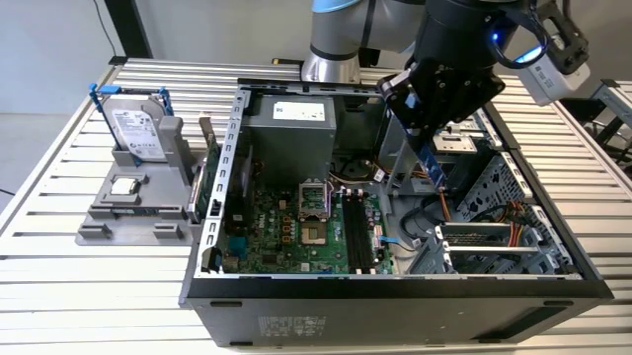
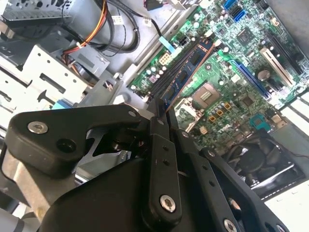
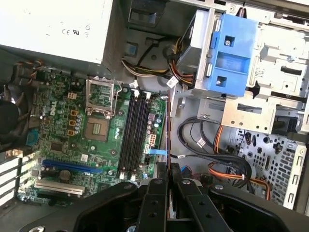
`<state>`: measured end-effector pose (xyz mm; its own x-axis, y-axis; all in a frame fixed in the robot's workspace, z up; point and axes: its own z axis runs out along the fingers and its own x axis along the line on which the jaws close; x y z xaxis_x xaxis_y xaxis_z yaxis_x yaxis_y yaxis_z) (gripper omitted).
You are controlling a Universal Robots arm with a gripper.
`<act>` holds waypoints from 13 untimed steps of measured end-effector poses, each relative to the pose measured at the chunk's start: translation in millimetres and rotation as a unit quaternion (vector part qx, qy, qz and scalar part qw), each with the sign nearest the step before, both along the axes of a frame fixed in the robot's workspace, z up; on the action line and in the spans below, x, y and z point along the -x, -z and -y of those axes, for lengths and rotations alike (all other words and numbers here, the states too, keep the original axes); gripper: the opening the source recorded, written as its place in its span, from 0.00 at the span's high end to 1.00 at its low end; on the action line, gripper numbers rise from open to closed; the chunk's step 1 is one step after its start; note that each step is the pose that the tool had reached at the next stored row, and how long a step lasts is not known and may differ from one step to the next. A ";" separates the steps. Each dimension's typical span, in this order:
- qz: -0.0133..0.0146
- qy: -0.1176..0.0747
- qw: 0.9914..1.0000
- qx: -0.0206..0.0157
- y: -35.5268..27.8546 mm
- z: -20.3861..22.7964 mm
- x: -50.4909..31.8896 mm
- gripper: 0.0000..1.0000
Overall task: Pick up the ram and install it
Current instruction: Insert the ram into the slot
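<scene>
Black matte pincer (image 1: 427, 139), its flat fingers clamped together on the upper end of the ram (image 1: 431, 168), a long, narrow, thin circuit-board stick held upright inside the open grey sheet-metal computer case (image 1: 222, 185). The stick is beside the green motherboard (image 1: 286, 237), apart from the parallel long black memory slots (image 1: 357, 233). Looped orange and black cables (image 1: 445, 211) lie near. The ribbed aluminium tabletop (image 1: 99, 296) carries the case

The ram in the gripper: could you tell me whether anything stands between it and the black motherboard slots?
Nothing visible does. The gripper holds the ram inside the case; the slots lie bare, the cables beside them.
</scene>
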<state>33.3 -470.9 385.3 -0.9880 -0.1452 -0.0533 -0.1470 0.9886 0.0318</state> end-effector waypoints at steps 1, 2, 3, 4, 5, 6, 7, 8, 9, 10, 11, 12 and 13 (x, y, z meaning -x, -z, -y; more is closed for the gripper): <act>0.000 0.004 1.000 0.000 0.0 0.0 0.0 1.00; 0.000 0.008 1.000 0.000 0.0 0.0 -0.1 1.00; 0.000 0.012 1.000 0.000 0.0 0.0 -0.1 1.00; 0.000 0.017 1.000 0.000 0.1 0.0 -0.1 1.00; 0.000 0.023 1.000 0.000 0.1 0.0 -0.1 1.00; 0.000 0.029 1.000 0.000 0.2 0.0 0.0 1.00; 0.000 0.034 0.999 0.000 0.3 0.0 -0.1 1.00; 0.000 0.040 0.999 0.000 0.4 0.0 -0.1 1.00; 0.000 0.045 0.999 0.000 0.5 0.0 -0.1 1.00; 0.000 0.051 0.999 0.000 0.6 0.0 0.0 1.00; 0.000 0.056 0.998 0.000 0.8 0.0 -0.1 1.00; 0.000 0.060 0.998 0.000 0.8 0.0 -0.1 1.00; 0.000 0.063 0.998 0.000 0.9 0.0 -0.1 1.00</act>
